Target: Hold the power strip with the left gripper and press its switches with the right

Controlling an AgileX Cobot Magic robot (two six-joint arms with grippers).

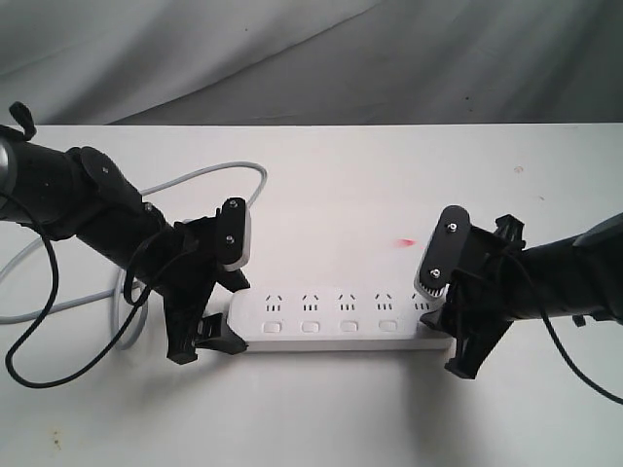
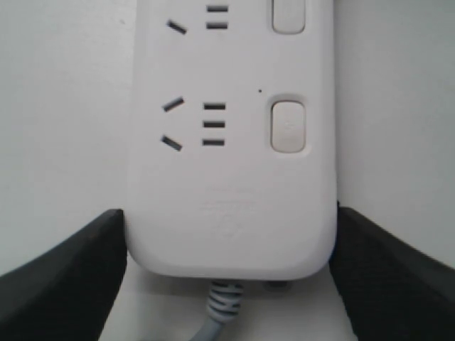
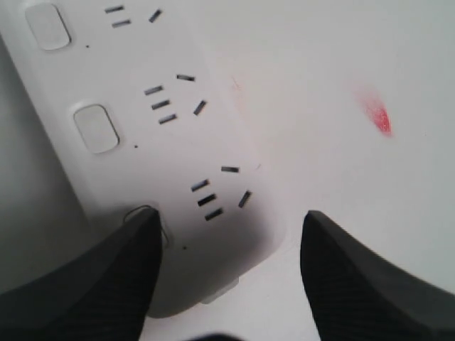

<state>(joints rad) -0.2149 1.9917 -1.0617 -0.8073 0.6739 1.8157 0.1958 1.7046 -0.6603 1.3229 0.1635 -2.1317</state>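
Power strip [image 1: 341, 313] in left pincer [image 1: 216, 309] — right pincer [image 3: 227, 270] at far end.

Your left arm [image 1: 68, 190], at nine o'clock in the exterior view, is a black jointed tube with rounded segments. A thin black cable [image 1: 34, 383] trails from it and loops at seven o'clock. The left gripper [image 1: 216, 313] is a black two-fingered claw carrying a rounded white plate [image 1: 235, 233] dotted with dark screws. At three o'clock, your right arm [image 1: 565, 277] is thicker, also black, with its own thin black lead [image 1: 574, 368]. The right gripper [image 1: 446, 326] wears a matching screw-dotted white panel [image 1: 444, 251]. Up close, its fingers [image 3: 370, 284] are matte charcoal with a fine ribbed grain.
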